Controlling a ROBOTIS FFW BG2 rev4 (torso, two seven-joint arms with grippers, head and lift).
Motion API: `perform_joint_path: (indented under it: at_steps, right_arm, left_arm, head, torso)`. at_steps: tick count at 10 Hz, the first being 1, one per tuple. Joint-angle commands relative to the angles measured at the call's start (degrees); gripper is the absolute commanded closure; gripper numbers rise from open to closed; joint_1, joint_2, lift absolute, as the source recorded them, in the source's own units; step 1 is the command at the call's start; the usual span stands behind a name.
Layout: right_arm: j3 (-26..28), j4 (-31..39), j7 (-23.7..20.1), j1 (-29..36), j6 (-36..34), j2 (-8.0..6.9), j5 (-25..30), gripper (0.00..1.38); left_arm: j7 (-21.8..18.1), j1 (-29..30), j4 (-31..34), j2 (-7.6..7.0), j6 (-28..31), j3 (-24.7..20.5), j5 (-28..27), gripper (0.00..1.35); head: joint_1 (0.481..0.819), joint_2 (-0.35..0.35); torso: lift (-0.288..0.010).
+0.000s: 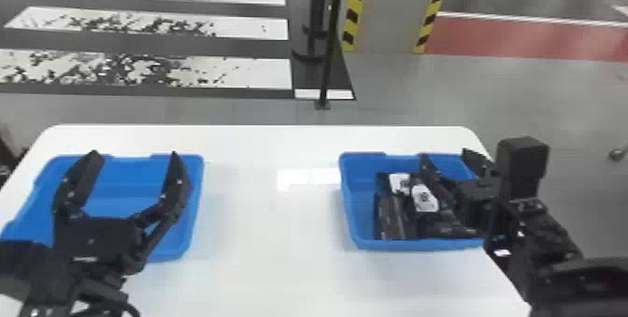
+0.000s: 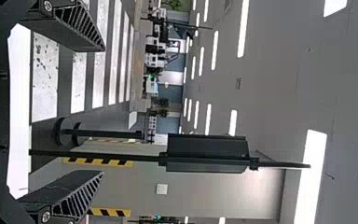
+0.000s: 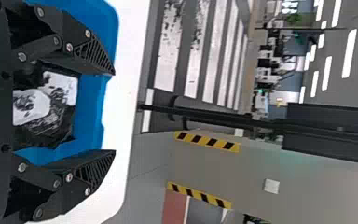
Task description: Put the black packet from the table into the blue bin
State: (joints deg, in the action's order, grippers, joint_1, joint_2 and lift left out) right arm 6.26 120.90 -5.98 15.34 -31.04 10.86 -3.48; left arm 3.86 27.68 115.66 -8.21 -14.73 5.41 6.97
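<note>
Two arms (image 1: 551, 232) extended, left pincer (image 1: 135, 153) spread over left blue bin (image 1: 196, 180), right pincer (image 1: 443, 153) spread over right blue bin (image 1: 349, 204)

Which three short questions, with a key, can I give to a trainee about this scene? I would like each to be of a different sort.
1. How many blue bins stand on the white table?
2. True or false: the fingers of the right gripper are spread apart.
3. Where do the black packets lie? A: on the bare tabletop. B: in the bin on the robot's right. C: in the bin on the robot's left.

Key: 1, two; 2, true; 3, B.
</note>
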Motion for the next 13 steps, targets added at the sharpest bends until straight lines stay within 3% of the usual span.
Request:
perform_joint_path:
  at_steps: [1,5,8,13]
  right_arm:
    - [0.3,4.2,0.0,4.3,6.6,0.04,-3.5,0.15]
    - [0.0,8.1,-3.0,12.1,19.9,-0.05,-8.9,0.16]
    - [0.0,7.6,-5.6,14.6,25.6,-0.14,-9.5,0.16]
    - [0.1,3.8,-6.4,14.2,29.5,-0.14,-10.5,0.16]
  left_arm:
    - [0.0,0.0,0.0,0.04,-0.5,0.0,0.0,0.09]
    - [0.0,0.0,0.0,0.21,-0.7,-0.5,0.0,0.09]
    - [0.0,-0.1,0.0,0.21,-0.7,-0.6,0.0,0.09]
    - [0.0,-0.1,0.0,0.21,-0.7,-0.6,0.0,0.09]
  head:
    - [0.695,-0.111]
    - [0.695,-0.056]
    - [0.695,-0.034]
    - [0.695,-0.034]
  torso:
    - [-0.11]
    - [-0.11]
    - [-0.11]
    - [-0.11]
